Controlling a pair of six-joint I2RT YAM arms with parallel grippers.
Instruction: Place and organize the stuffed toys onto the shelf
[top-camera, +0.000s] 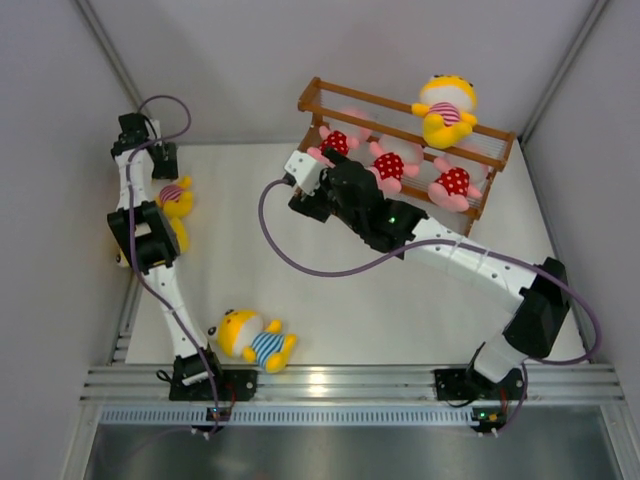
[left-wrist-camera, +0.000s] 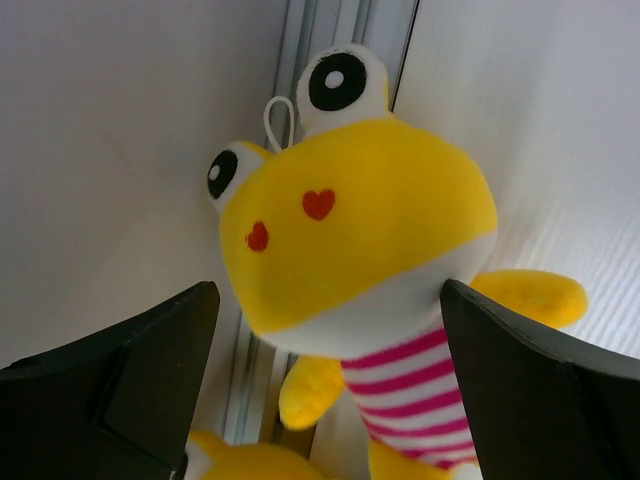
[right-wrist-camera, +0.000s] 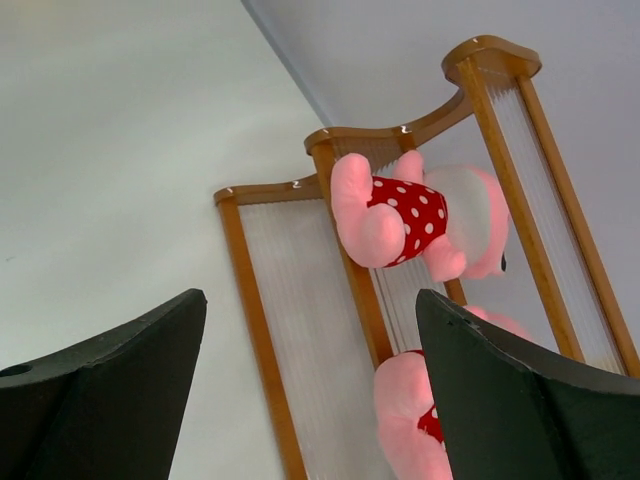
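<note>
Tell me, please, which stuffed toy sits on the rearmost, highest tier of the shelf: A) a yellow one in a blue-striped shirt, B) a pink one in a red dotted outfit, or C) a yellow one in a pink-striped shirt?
C: the yellow toy in the pink-striped shirt sits on the top tier of the shelf; the pink dotted toys lie on lower tiers.
</note>
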